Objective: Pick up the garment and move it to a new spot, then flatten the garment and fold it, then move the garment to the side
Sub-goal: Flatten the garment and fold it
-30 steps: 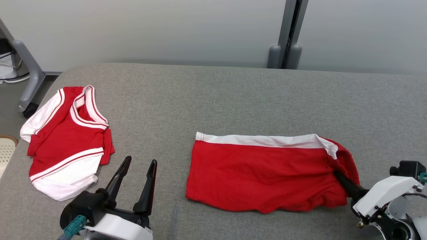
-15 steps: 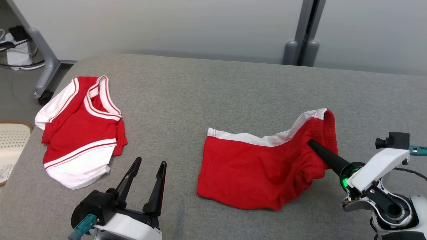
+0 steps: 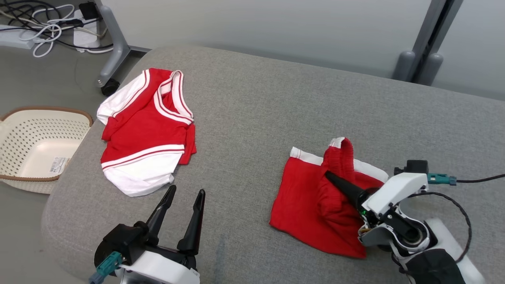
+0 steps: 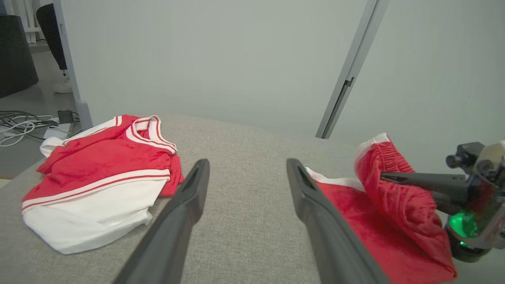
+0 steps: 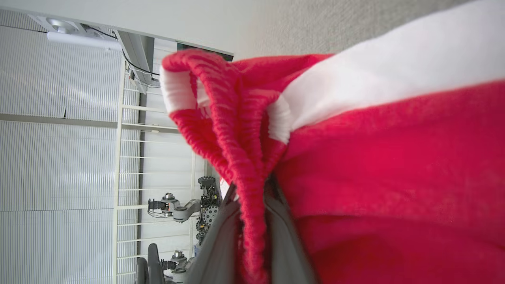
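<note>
The garment, red shorts [image 3: 303, 197] with a white side stripe, lies on the grey padded table [image 3: 256, 98] at the right. My right gripper [image 3: 328, 175] is shut on the elastic waistband and holds it raised and drawn over the flat left half. In the right wrist view the bunched red band [image 5: 240, 130] is pinched between my grey fingers [image 5: 221, 236]. My left gripper [image 3: 186, 191] stands open near the front edge, left of the shorts and touching nothing. From the left wrist, the left gripper [image 4: 247, 163] points between the two garments, with the right gripper [image 4: 384, 177] holding the shorts [image 4: 394, 221].
A folded red and white jersey [image 3: 146, 130] lies at the table's left, also in the left wrist view [image 4: 98, 161]. A cream perforated basket [image 3: 43, 108] sits on the floor beyond the left edge. Cables [image 3: 47, 19] and a wheeled frame leg [image 3: 114, 55] lie behind it.
My right gripper has lifted the waistband and carried it left over the shorts, doubling them. The head camera has turned, shifting the whole picture rightward. The left gripper stays open and has shifted slightly.
</note>
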Motion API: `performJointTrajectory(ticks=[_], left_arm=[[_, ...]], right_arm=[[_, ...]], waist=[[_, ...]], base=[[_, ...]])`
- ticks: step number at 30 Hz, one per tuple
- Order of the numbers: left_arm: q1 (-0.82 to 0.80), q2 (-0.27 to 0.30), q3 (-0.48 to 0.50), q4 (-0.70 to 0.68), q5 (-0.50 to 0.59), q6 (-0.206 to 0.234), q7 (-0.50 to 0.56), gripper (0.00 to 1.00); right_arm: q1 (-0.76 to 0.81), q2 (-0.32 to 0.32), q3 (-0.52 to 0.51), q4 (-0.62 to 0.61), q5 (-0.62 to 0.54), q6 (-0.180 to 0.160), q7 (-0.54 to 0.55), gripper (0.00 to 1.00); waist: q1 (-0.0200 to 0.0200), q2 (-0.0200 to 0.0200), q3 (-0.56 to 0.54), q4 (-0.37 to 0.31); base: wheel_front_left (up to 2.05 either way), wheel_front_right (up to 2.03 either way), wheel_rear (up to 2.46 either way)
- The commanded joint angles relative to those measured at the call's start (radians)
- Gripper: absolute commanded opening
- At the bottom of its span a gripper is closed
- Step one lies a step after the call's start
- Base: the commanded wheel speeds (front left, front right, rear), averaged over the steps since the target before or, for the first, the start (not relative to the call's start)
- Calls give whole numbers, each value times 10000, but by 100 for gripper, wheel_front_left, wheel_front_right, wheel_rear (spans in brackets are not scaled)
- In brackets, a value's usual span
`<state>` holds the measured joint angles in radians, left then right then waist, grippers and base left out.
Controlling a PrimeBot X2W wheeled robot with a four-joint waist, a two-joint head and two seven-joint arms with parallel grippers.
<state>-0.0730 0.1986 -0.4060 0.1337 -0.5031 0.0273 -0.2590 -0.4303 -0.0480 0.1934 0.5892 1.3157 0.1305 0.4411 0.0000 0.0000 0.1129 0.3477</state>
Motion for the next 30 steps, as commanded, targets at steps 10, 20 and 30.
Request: performJointTrajectory(ticks=[10,20,30], left_arm=[[-207,-60,157,23,81,-64,-55,100],[-17,12,379,-79,105,42,-52,100],[299,113,624,-320,65,141,-53,100]], right_arm=[[-1290,-60,2247,1679,922,7,-1400,100],[-1136,-461,2402,167,1187,5,-2588,100],[423,-2448,1452,-2487,-639,7,-4323,100]], waist=[[0,0,64,54],[0,0,-369,-579],[0,0,-843,-1039]], base=[[0,0,0],[0,0,0],[0,0,0]])
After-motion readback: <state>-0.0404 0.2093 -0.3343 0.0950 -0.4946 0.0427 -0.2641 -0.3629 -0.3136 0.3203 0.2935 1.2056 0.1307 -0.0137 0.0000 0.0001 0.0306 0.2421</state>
